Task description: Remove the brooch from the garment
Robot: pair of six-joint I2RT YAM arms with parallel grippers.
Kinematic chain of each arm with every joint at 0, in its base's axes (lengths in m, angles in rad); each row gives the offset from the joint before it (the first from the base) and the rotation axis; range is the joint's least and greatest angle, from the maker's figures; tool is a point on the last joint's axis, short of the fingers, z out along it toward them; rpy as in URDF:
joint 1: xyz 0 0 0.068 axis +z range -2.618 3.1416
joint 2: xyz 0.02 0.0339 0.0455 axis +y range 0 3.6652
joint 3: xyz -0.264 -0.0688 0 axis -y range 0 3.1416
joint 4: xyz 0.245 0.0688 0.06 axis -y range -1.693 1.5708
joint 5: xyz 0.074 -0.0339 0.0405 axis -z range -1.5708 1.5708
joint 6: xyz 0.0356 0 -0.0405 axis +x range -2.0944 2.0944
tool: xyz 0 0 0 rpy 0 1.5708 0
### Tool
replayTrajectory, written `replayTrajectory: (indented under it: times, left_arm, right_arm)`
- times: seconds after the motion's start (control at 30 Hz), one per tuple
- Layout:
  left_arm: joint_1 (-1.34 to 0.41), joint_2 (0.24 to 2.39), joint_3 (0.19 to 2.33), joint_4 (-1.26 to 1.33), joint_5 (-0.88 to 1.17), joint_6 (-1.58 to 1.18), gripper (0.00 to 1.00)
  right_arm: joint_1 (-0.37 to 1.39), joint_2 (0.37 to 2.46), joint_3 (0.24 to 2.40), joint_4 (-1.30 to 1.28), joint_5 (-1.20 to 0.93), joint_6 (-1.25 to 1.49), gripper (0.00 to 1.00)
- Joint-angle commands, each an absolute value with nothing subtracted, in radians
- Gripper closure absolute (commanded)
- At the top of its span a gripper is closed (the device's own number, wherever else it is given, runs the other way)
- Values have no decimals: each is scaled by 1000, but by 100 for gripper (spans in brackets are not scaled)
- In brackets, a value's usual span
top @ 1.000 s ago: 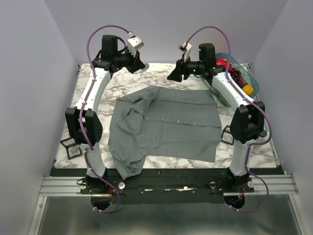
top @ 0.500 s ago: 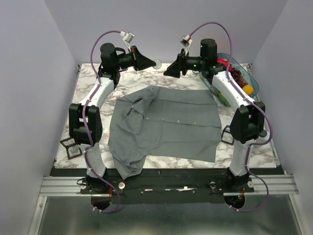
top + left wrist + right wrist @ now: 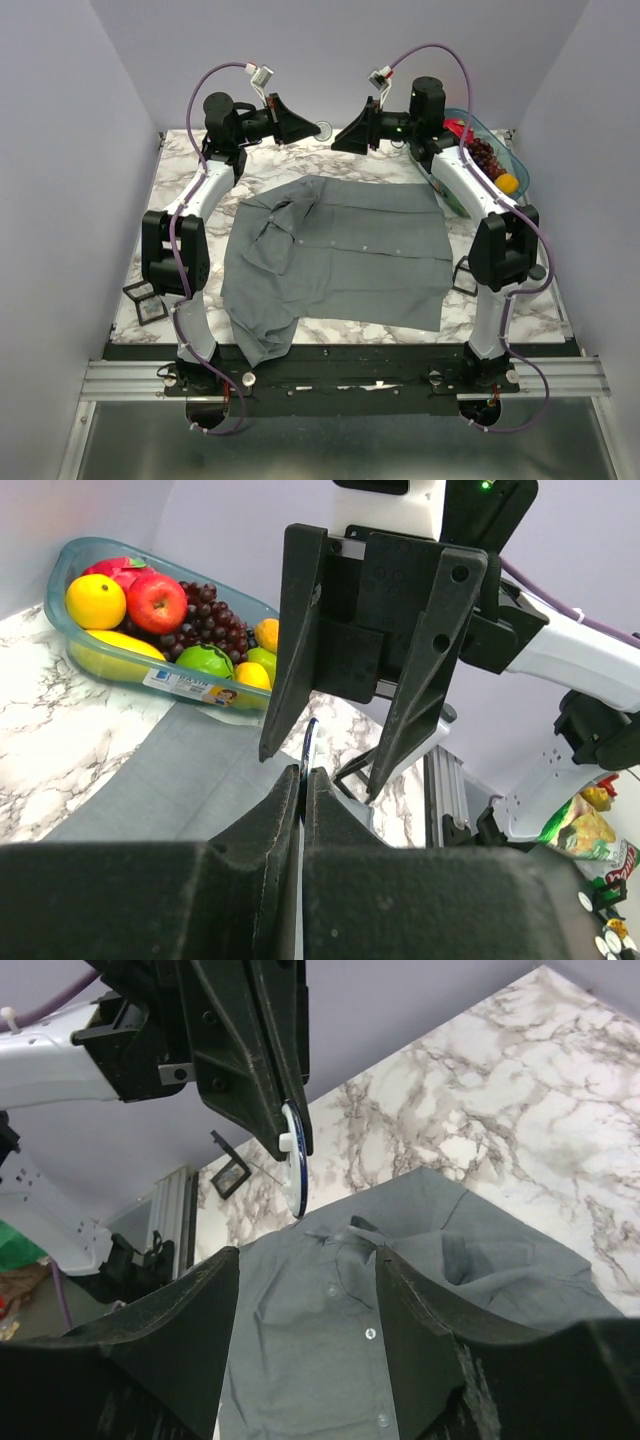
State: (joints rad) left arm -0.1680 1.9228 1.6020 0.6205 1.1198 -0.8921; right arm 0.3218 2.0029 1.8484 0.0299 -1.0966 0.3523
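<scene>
The grey shirt [image 3: 335,255] lies flat on the marble table and also shows in the right wrist view [image 3: 330,1350]. My left gripper [image 3: 312,128] is raised over the table's far edge, pointing right, and is shut on the brooch [image 3: 322,129], a thin blue-rimmed disc. The disc shows edge-on between the shut fingertips [image 3: 308,742] and under the left fingers in the right wrist view [image 3: 291,1165]. My right gripper [image 3: 340,142] faces it, open and empty, a short gap away. Its spread jaws fill the left wrist view [image 3: 320,775].
A clear tray of fruit [image 3: 490,150] stands at the back right, also in the left wrist view [image 3: 120,670]. Black wire-frame cubes sit at the left edge [image 3: 145,300] and the right edge [image 3: 462,275]. A snack bag [image 3: 585,825] lies off the table.
The left arm has swung up and turned to point right with the brooch in its fingers. The right gripper has risen a little and moved toward it.
</scene>
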Motion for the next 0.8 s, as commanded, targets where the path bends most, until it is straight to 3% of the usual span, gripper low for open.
replayTrajectory:
  times: [0.0,0.53,0.77]
  left_arm:
    - [-179,1914,1598,655,1154,-899,100]
    - [-192,1930,1617,652,1169,-888,100]
    - [-192,1934,1618,635,1167,-876,100]
  right_arm:
    - [334,2045,1894,92,-1180,406,38]
    - [344,2075,1914,124,-1132,448,53]
    - [344,2080,1925,159,-1169,471,55]
